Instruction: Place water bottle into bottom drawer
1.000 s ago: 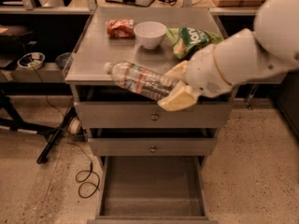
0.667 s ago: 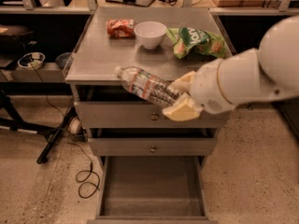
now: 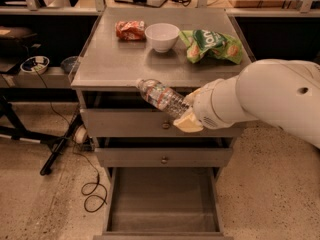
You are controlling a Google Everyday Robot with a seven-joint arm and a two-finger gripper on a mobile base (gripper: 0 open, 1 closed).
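The white arm [image 3: 270, 96] extends in from the right, its thick forearm sloping down to the left. The gripper [image 3: 187, 109] hangs just off the front edge of the cabinet [image 3: 125, 66]. Its pale fingers [image 3: 186, 124] are clamped on the base end of the water bottle [image 3: 161, 97], which is tilted in the air.

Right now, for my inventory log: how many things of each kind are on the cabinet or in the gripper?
Snack packets: 2 (red packet, green bag)
Bowls: 1 (white bowl)
Bottles: 1 (water bottle, held by the gripper in front of the cabinet)
Total: 4
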